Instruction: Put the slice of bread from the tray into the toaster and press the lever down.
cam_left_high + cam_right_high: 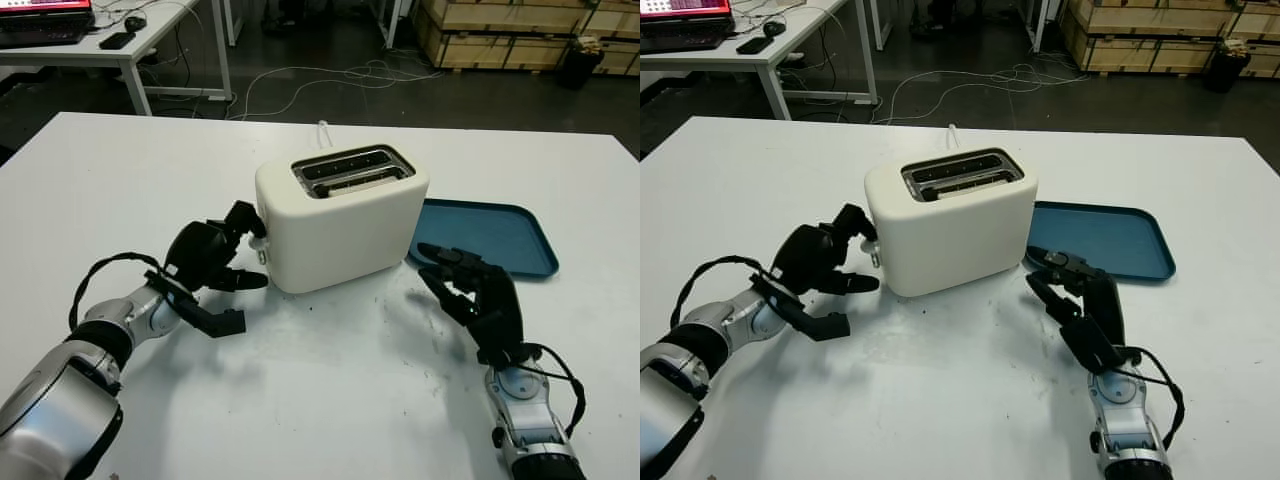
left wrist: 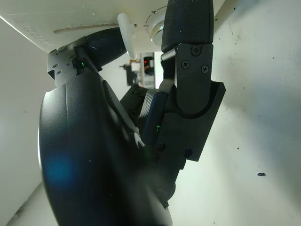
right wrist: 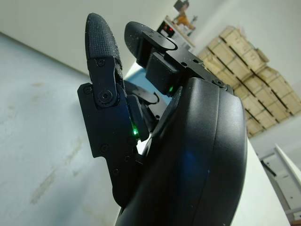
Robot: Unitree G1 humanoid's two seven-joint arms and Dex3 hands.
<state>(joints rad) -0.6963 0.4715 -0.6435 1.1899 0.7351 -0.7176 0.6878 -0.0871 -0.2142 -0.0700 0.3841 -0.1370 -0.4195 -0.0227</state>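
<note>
toaster, cream, standing upright mid-table on the white table, two slots on top; i see a pale slice of bread sunk into the near slot, only its upper edge showing. lever, white, low on the toaster's left end face. my left hand, black, sits just beside that end, one finger up at the corner above the lever, another pointing at the wall by the lever; from the left wrist view a fingertip lies against the white lever tab, though i cannot tell whether the hand is gripping anything. tray, blue, flat on the table, just right of and behind the toaster, bare surface. my right hand, released and holding nothing, hovers in front of the tray's near edge, close to the toaster's right end. desk with a laptop at far left, wooden crates at far right, cables on the floor.
</note>
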